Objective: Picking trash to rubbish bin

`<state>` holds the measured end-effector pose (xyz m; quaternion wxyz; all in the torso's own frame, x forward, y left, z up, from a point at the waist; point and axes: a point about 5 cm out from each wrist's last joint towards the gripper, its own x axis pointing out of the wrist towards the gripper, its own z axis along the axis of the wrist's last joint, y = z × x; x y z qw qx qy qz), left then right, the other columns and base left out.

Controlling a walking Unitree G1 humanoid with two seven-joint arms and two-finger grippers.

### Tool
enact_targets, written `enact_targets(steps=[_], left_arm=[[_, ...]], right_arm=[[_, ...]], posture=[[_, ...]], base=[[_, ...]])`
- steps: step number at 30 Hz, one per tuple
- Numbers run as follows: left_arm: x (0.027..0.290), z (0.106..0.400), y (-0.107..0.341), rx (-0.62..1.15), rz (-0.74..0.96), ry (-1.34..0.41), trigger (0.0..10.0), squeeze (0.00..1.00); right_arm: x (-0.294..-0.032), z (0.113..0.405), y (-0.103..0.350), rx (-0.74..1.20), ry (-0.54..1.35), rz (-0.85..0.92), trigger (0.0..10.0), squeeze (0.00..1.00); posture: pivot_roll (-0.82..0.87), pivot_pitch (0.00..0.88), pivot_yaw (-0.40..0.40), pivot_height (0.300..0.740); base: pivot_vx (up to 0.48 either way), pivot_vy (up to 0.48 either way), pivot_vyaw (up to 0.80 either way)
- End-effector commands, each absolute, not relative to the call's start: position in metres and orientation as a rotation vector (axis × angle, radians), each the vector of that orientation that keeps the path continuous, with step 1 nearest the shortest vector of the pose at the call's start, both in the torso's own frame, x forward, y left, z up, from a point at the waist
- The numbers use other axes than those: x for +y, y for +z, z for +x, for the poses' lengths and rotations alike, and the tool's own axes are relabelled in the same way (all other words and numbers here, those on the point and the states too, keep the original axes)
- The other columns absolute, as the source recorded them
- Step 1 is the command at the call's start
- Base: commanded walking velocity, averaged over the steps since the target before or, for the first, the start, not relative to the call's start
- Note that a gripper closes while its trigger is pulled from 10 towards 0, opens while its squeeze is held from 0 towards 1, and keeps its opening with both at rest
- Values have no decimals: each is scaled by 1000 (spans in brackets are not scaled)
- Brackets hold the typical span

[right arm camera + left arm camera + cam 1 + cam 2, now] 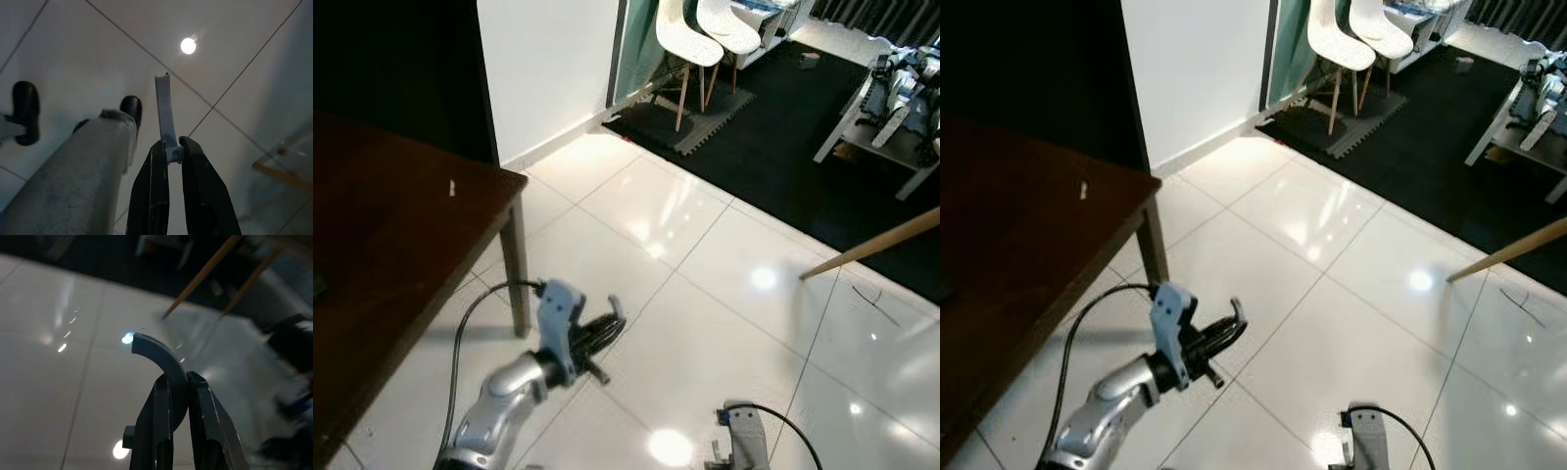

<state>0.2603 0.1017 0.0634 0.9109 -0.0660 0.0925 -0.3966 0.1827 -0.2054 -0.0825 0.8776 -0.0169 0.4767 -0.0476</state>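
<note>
Glossy tiled floor [705, 294] beside dark table [382, 255], no trash or bin sighted: left gripper [178, 396] and right gripper [170, 152] fingers closed, each on a grey piece; advised: scan onward, arms tucked.

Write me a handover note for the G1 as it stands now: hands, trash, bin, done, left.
Left hand: raised over the white tile floor beside the dark wooden table; fingers closed together, a dark grey curved piece gripped between them.
Right hand: low, pointing down at the floor, fingers closed together, holding a thin grey strip.
Trash: a small pale scrap lies on the table; I cannot tell whether it is the target.
Bin: location unknown from these views.
Done: nothing evident.
Left: find the trash, pick it up, find the bin, drop it in.
Note: a slanted wooden leg stands ahead on the right.
</note>
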Motion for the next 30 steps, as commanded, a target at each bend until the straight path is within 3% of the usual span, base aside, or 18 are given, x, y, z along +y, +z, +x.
enact_targets(steps=[1,5,9,13,15,18,24,30], left_arm=[[112,256,43,272,-86,-772,10000,0],[152,253,5,437,-13,-571,10000,0],[205,225,-37,656,57,-312,10000,0],[232,194,-59,799,51,-124,10000,0],[232,194,-59,799,51,-124,10000,0],[260,141,-82,980,23,161,10000,0],[261,86,-100,1150,79,285,10000,0],[256,82,-103,1160,118,263,10000,0]], right_arm=[[-209,174,-86,1029,-110,-45,10000,0],[-208,175,-86,1036,-95,-56,10000,0],[-206,176,-86,1049,-75,-72,10000,0],[-205,177,-86,1050,-70,-79,10000,0],[-205,177,-86,1050,-70,-79,10000,0],[-202,176,-87,1056,-55,-90,10000,0],[-197,175,-88,1063,-40,-86,10000,0],[-190,172,-90,1071,-11,-98,10000,0]], posture=[[208,137,-93,740],[209,126,-97,740],[204,113,-94,740],[200,107,-92,740],[200,107,-92,740],[198,98,-87,740],[202,104,-78,740],[215,101,-76,740]], base=[[0,0,0],[0,0,0],[0,0,-764],[0,0,-800],[0,0,-800],[0,0,-800],[0,0,-800],[0,0,-800]])
